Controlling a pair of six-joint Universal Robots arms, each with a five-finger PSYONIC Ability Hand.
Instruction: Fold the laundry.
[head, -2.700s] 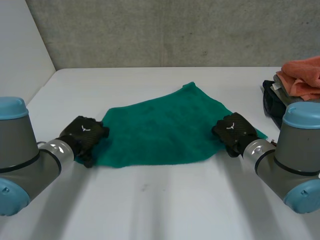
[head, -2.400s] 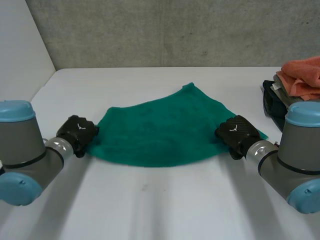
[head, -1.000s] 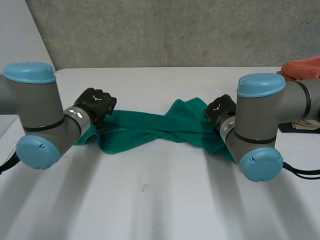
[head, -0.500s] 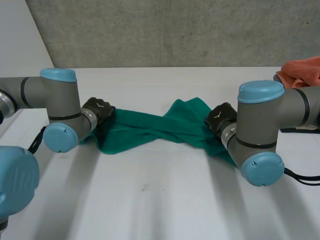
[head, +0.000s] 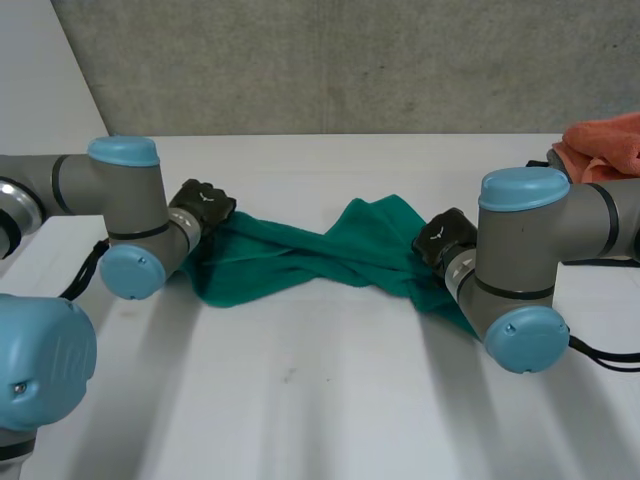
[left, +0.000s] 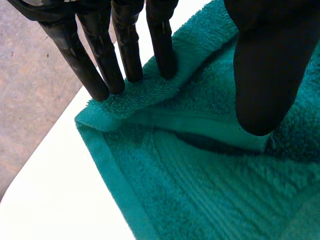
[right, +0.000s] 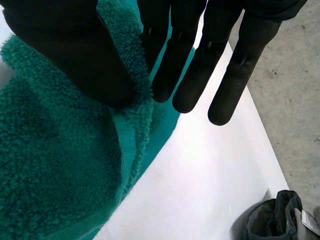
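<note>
A green towel (head: 300, 255) lies bunched and twisted across the middle of the white table. My left hand (head: 203, 205) is at its left end. In the left wrist view its straight fingers (left: 130, 50) rest on a folded-over corner of the towel (left: 210, 165), and the thumb (left: 265, 65) stands apart above the cloth, so the hand is open. My right hand (head: 443, 238) is at the towel's right end. There the thumb (right: 65, 45) presses the towel's edge (right: 55, 165) against the fingers (right: 195, 65), a pinch.
An orange cloth (head: 605, 145) lies on a dark heap at the table's far right, seen as a dark grey bundle (right: 272, 220) beyond my right hand. A concrete wall (head: 330, 60) backs the table. The table's back edge runs beyond the towel corner.
My left arm has swung and dropped lower, and the left hand's fingers rest on the towel corner. The towel stays bunched. My right hand keeps its pinch, nearly still.
</note>
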